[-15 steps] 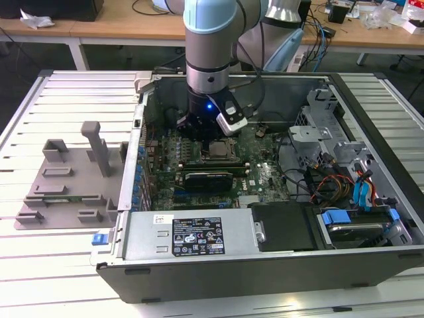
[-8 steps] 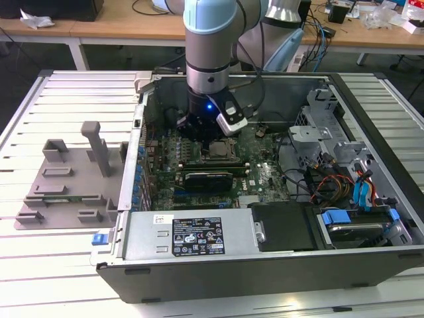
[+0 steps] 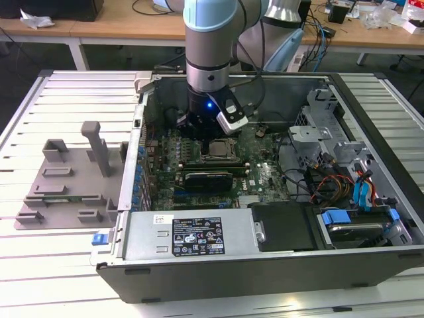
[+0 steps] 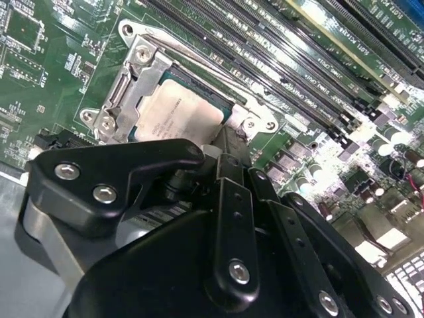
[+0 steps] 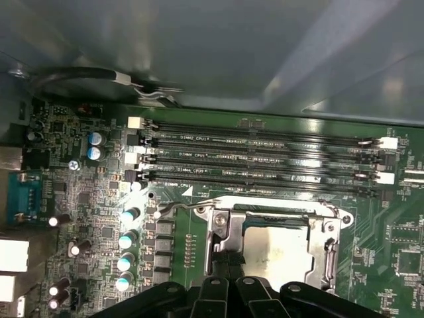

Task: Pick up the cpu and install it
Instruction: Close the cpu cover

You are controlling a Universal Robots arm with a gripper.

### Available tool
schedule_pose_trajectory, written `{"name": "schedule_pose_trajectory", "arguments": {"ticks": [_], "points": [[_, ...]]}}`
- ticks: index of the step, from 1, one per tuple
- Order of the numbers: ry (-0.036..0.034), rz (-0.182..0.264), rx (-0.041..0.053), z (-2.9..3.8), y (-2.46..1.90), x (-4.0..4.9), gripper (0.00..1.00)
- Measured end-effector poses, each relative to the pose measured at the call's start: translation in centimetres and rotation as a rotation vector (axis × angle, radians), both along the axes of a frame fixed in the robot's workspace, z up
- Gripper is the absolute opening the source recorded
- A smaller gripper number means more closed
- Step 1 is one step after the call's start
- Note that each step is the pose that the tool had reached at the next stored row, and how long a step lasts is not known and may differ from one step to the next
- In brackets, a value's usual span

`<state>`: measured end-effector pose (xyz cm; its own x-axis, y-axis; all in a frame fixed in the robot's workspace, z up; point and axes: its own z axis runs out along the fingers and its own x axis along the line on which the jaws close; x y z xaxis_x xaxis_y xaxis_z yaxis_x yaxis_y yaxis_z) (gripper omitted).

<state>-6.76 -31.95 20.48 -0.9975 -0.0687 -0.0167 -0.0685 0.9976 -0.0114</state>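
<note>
The cpu (image 4: 180, 116) has a dull silver metal top; the socket frame (image 4: 131, 74) is bright bare metal.

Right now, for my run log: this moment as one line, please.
cpu: lying in socket | gripper: low over cpu, contact unclear | place: inside computer case

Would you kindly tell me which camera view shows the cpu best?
The second wrist view: the cpu appears large, its silver top clear within the socket frame, beyond the claw. The first wrist view shows it dimmer, partly behind the claw; the exterior view shows it tiny beneath the arm.
</note>
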Motion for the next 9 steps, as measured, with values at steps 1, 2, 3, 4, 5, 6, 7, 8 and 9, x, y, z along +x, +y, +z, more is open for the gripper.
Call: {"name": "schedule_pose_trajectory", "arguments": {"ticks": [1,2,3,4,5,6,7,8,9], "points": [[0.0002,0.001,-0.0004,-0.03,-0.01,-0.01,0.11],[0.0003,0.003,-0.0004,-0.04,-0.01,0.0,0.11],[0.0001,0.006,-0.0002,-0.05,-0.02,0.0,0.11],[0.0,0.01,0.0001,-0.06,-0.05,0.01,0.11],[0.0,0.012,0.0,-0.08,-0.13,0.01,0.11],[0.0,0.015,0.0,-0.1,-0.18,0.01,0.11],[0.0,0.016,-0.0001,-0.12,-0.21,0.01,0.11],[0.0,0.018,0.0,-0.12,-0.23,0.01,0.11],[0.0,0.019,0.0,-0.13,-0.24,0.01,0.11]]}}
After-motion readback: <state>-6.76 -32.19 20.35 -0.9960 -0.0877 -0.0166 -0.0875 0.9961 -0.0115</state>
